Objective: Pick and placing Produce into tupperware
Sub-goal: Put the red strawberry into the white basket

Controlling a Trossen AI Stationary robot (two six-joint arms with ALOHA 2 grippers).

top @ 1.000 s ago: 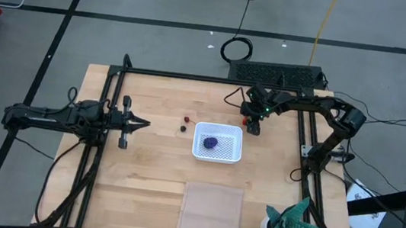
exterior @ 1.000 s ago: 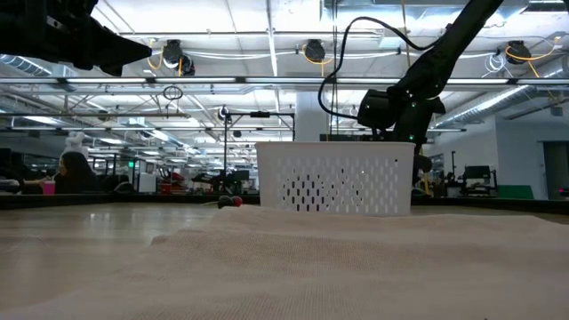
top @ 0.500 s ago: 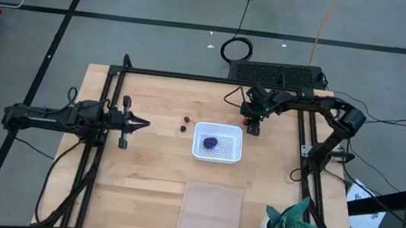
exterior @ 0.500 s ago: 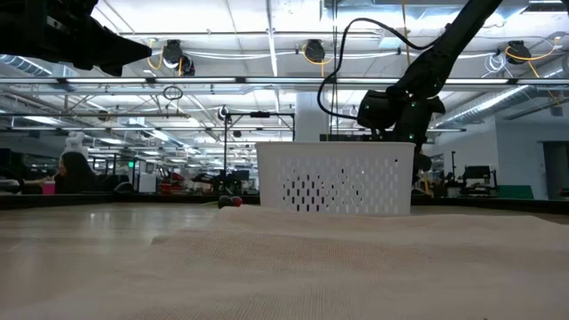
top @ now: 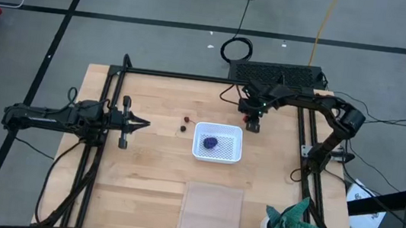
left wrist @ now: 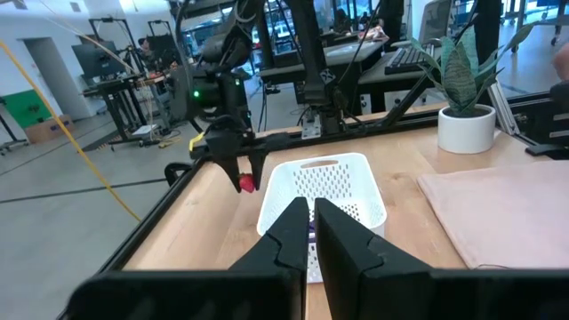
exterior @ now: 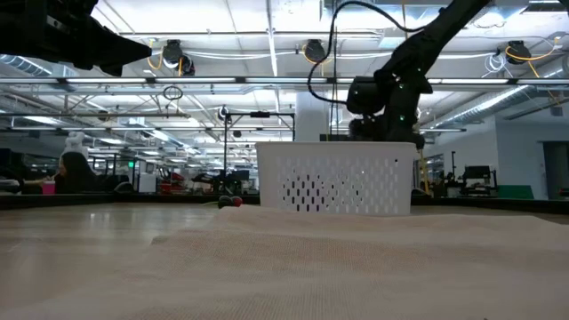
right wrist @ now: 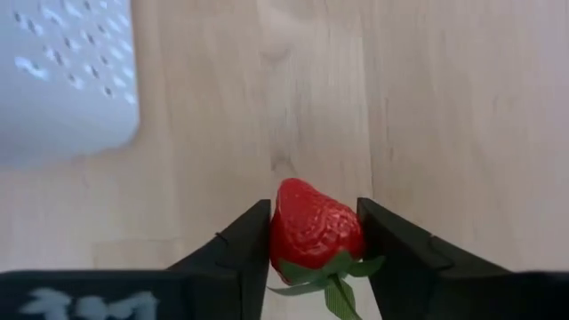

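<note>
The white tupperware (top: 217,152) stands mid-table with the purple-blue bunch (top: 210,142) lying in it. Two small berries (top: 184,123) lie on the wood to its left. Beyond the tupperware's far right corner, my right gripper (top: 253,123) points steeply down and is shut on the red strawberry (right wrist: 311,233), also seen in the left wrist view (left wrist: 246,183). My left gripper (top: 140,124) waits shut and level at the table's left, its fingers (left wrist: 311,227) aimed at the tupperware (left wrist: 324,191). My right gripper pinches the strawberry by its two sides (right wrist: 277,233) between its two fingers, close to the green-leaved stem end. The fingers come from above, slanting down. The strawberry is lifted clear of the wood, its tip pointing away from the gripper.
A pale sheet (top: 211,215) lies at the near edge, with a teal paper plant in a white pot (top: 294,226) to its right. Black frame rails (top: 192,77) run along the table's far and side edges. A keyboard (top: 276,74) sits beyond the far edge.
My right gripper has risen from the table beside the tupperware's far right corner, taking the strawberry up with it, clear of the wood.
</note>
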